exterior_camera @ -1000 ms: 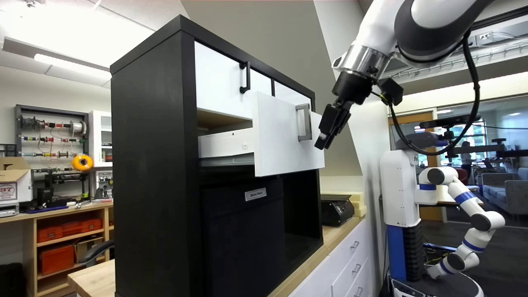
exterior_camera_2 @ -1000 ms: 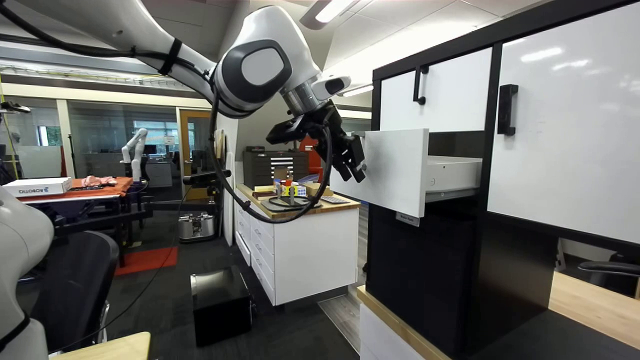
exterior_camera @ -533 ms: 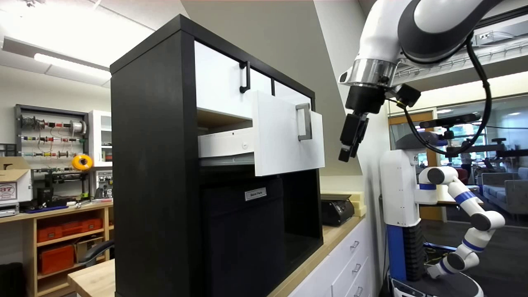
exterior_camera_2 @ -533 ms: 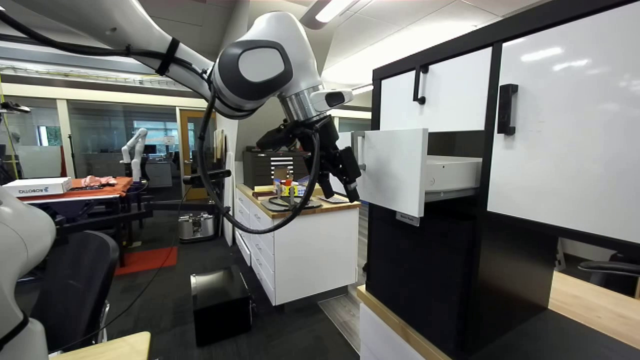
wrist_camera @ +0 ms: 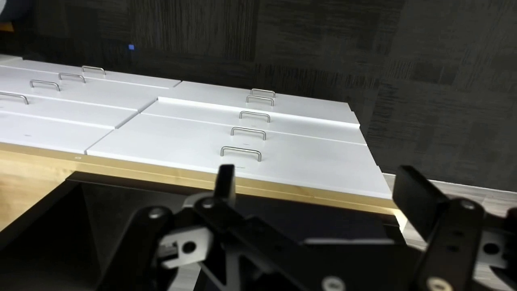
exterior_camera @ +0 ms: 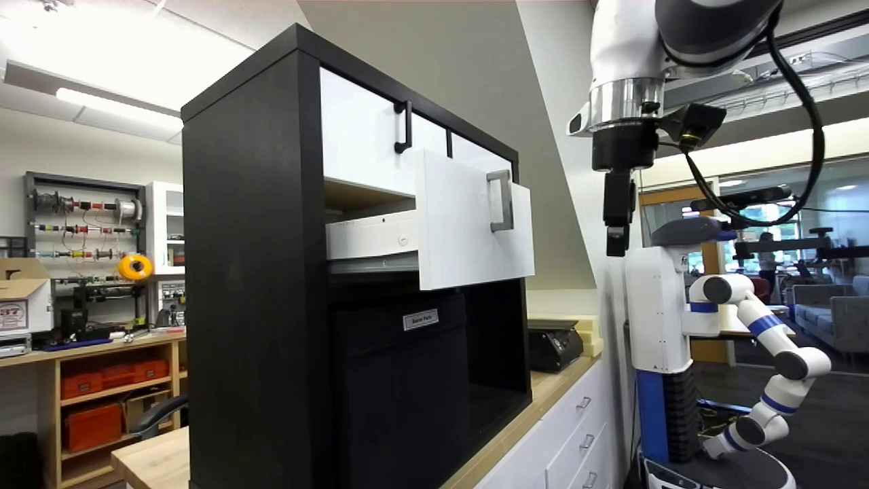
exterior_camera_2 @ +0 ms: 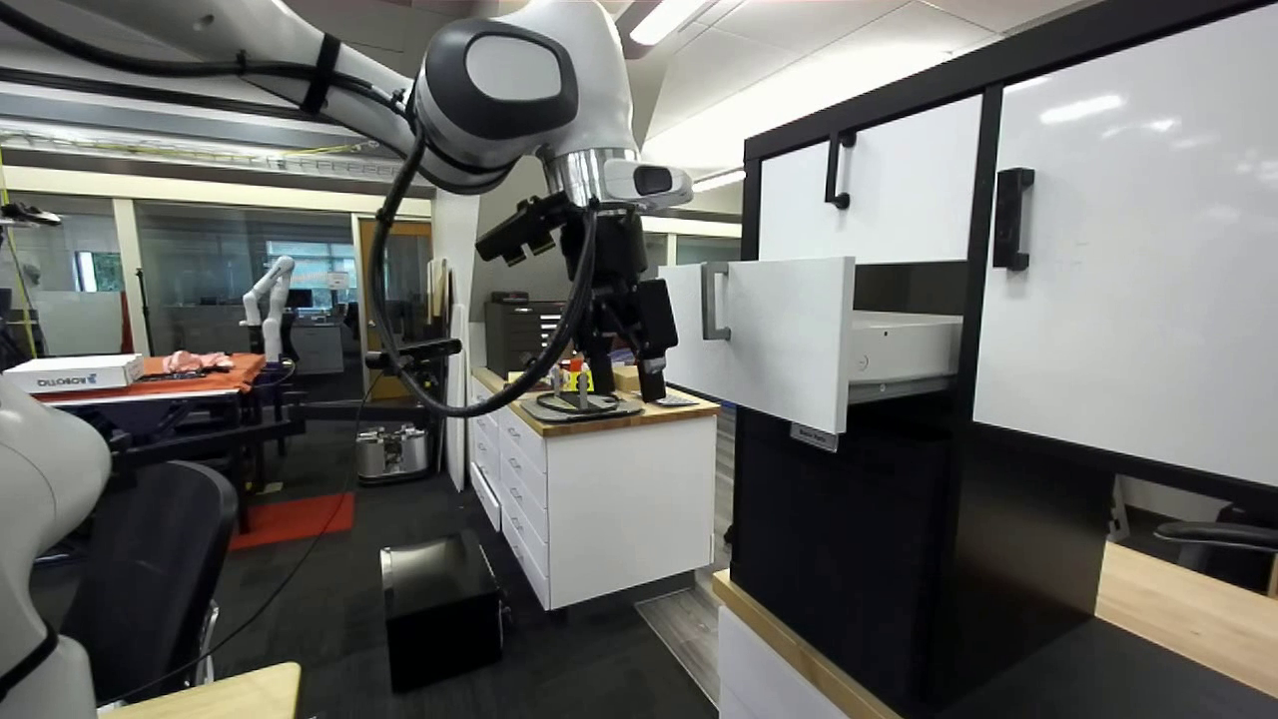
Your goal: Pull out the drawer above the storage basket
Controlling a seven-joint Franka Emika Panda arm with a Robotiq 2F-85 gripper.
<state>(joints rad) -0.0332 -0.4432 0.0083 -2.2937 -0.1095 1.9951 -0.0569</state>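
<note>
The drawer [exterior_camera: 455,224] stands well out of the cabinet [exterior_camera: 244,272], directly above the basket [exterior_camera: 407,387], and both exterior views show its side wall [exterior_camera: 372,234] and runner [exterior_camera: 373,263] bared. I judge the pull as good as done: the handle [exterior_camera: 501,200] is free, and what remains is probably only to take the arm [exterior_camera_2: 599,90] clear, or to draw the front [exterior_camera_2: 784,335] further if more travel is wanted. The gripper [exterior_camera_2: 628,385] points straight down, apart from the handle, its fingers [wrist_camera: 416,198] spread wide with nothing held between them.

The front is a flat, wide white panel with crisp square edges; the handle is an upright, squared bracket of grey metal. The side wall is plain white, the runner beneath it a thin grey strip. The cabinet is dark, boxy and thick-edged, on a pale wooden counter [exterior_camera: 553,390]. The basket is a black block with a small pale label [exterior_camera: 421,320] near its top; fabric, perhaps, but too dark to be sure.
</note>
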